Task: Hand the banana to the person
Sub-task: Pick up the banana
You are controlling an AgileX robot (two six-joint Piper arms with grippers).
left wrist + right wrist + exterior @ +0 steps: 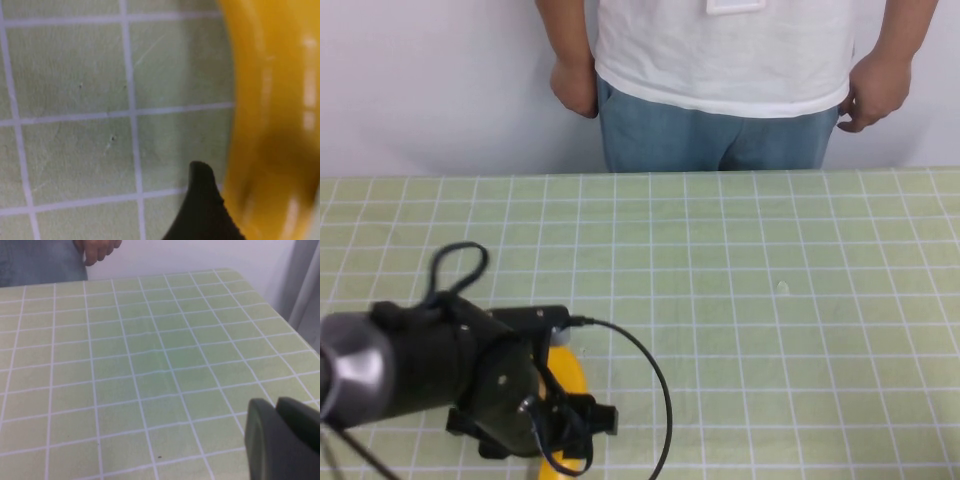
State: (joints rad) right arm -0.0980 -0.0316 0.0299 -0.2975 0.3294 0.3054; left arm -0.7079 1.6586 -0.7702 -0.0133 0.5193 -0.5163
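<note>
While the left gripper (555,420) is pressing down over the glossy yellow banana (563,385) at the table's (770,300) near left edge, its grip cannot be told; the banana's length is running near-to-far. The right gripper (282,440) is hanging above bare checked cloth, shut on nothing. The person (720,70) is standing beyond.

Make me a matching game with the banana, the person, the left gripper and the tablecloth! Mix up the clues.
Things:
1. banana
2. person
3. left gripper
4. tablecloth

Clues:
A. green with white grid lines
B. standing at the table's far edge, arms down
C. yellow, lying on the table near the robot's left side
D. black, low over the banana

Pairs: 1-C, 2-B, 3-D, 4-A

The right gripper only shows in its own wrist view, above bare tablecloth.
</note>
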